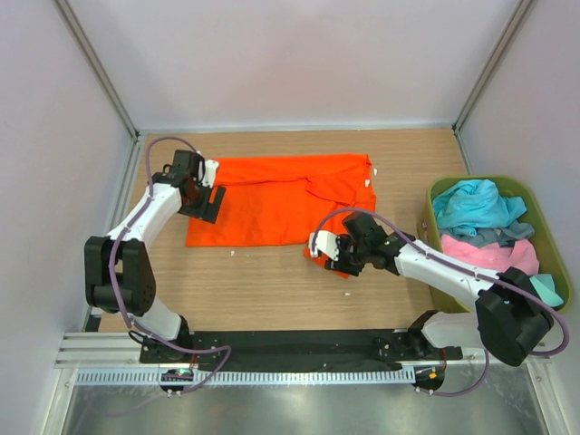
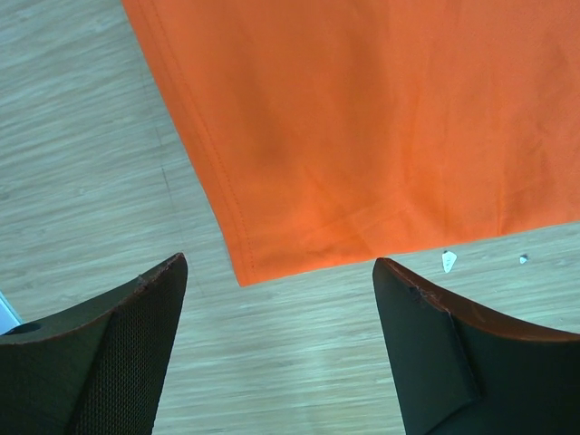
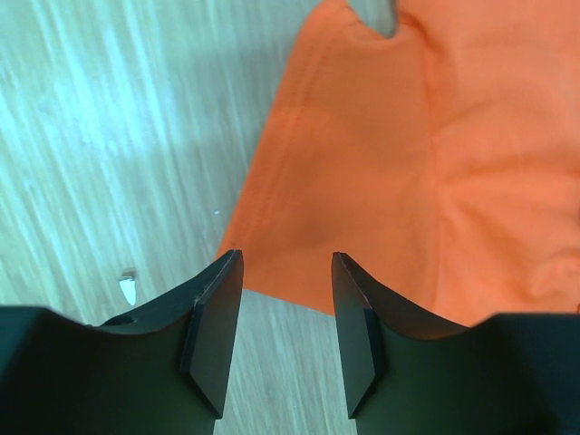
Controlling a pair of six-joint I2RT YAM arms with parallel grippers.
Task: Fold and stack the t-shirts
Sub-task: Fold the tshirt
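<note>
The orange t-shirt (image 1: pixel 281 201) lies partly folded on the wooden table, with a sleeve reaching toward the front right. My left gripper (image 1: pixel 205 201) is open and empty at the shirt's left edge; in the left wrist view the shirt's corner (image 2: pixel 249 267) lies just ahead of the gripper (image 2: pixel 281 281). My right gripper (image 1: pixel 328 249) is open and empty over the sleeve's edge; in the right wrist view the sleeve hem (image 3: pixel 299 290) lies between the open jaws of the gripper (image 3: pixel 285 272). Turquoise (image 1: pixel 473 205), pink (image 1: pixel 489 254) and grey (image 1: pixel 507 234) t-shirts lie in the bin.
The olive-green plastic bin (image 1: pixel 437 190) stands at the right edge of the table. Small white scraps (image 2: pixel 448 261) lie on the wood near the shirt. White walls and metal posts enclose the table on three sides.
</note>
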